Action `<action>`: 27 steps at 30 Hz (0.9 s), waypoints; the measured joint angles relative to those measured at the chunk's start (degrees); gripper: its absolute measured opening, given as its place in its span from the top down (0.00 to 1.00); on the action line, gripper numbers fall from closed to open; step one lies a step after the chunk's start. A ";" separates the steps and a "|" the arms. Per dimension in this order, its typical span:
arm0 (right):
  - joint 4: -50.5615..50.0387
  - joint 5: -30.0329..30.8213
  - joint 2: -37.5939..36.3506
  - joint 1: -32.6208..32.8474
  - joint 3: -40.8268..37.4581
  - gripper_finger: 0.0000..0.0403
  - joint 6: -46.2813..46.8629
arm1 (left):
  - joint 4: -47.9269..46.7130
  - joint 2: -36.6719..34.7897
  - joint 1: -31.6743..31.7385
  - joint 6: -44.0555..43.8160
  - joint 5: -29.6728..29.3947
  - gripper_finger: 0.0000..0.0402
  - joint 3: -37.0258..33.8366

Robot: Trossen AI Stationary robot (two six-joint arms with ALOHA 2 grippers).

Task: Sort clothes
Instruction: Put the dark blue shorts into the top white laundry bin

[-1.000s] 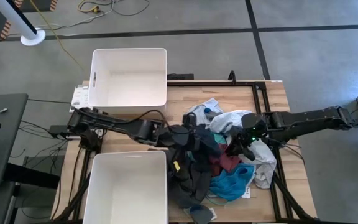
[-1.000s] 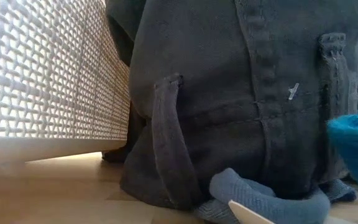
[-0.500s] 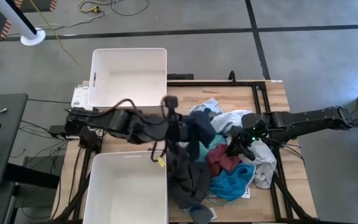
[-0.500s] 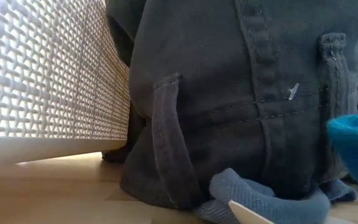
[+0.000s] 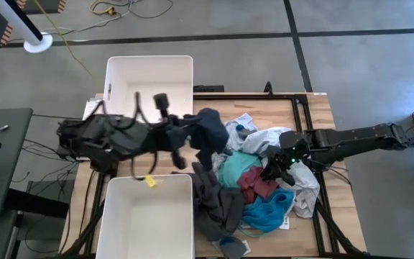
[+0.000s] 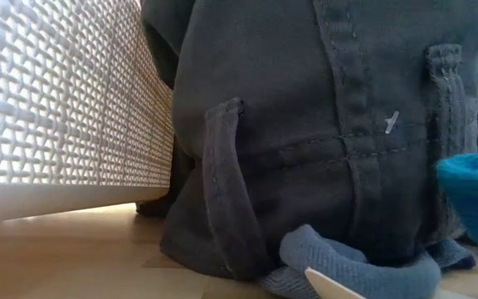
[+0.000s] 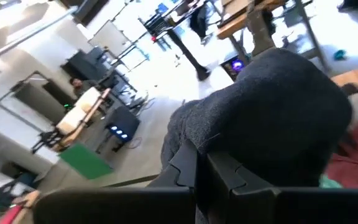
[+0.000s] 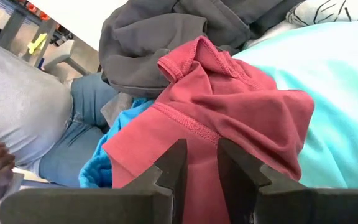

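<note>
A pile of clothes (image 5: 254,191) lies on the wooden table: teal (image 5: 232,169), maroon (image 5: 254,185), bright blue (image 5: 268,212), dark grey (image 5: 218,208) and white (image 5: 304,183) garments. My left gripper (image 5: 191,138) is raised over the table's left part, between the two bins, and is shut on a dark navy-grey garment (image 5: 210,126), which also shows in the left wrist view (image 7: 272,106). My right gripper (image 5: 273,171) is down on the pile, part open over the maroon garment (image 8: 229,106). My left gripper pinches a bunched part of the dark garment (image 7: 194,140) between its two fingers. The garment is lifted clear of the pile and bulges beyond the fingertips. How many layers it holds I cannot tell. My right gripper has the maroon garment's cloth (image 8: 201,146) beyond its two fingers, coming slanting down from the table's right side. The garment lies on the pile, over the teal one (image 8: 328,93).
One white bin (image 5: 149,90) stands at the far left and another (image 5: 146,216) at the near left; its mesh wall shows in the low view (image 6: 56,100). Dark grey trousers (image 6: 322,141) and a blue sock (image 6: 347,262) fill the low view.
My left gripper has risen and swung toward the table's far left, lifting the dark garment clear of the pile. The teal garment beneath it now shows. My right gripper has kept still.
</note>
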 joint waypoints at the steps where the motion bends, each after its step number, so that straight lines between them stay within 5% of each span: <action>1: 0.00 0.00 0.00 -0.02 0.00 0.73 0.00 | -1.34 -0.65 -0.94 -0.85 0.01 1.00 0.00; 7: 0.00 -0.02 0.00 -0.02 0.00 0.73 0.00 | -10.20 -4.58 -7.29 -7.73 -1.87 1.00 0.00; 16: 0.00 -0.02 0.00 -0.02 0.00 0.73 0.00 | -20.54 -6.61 -14.32 -10.69 -31.07 1.00 -0.04; 20: 0.00 -0.04 0.00 -0.02 0.00 0.73 0.00 | -27.85 -6.59 -12.66 -14.30 -40.12 1.00 -0.07; 27: -0.02 -0.04 0.00 0.00 0.00 0.73 0.00 | -39.05 -6.53 -1.61 -25.04 -40.28 1.00 -0.07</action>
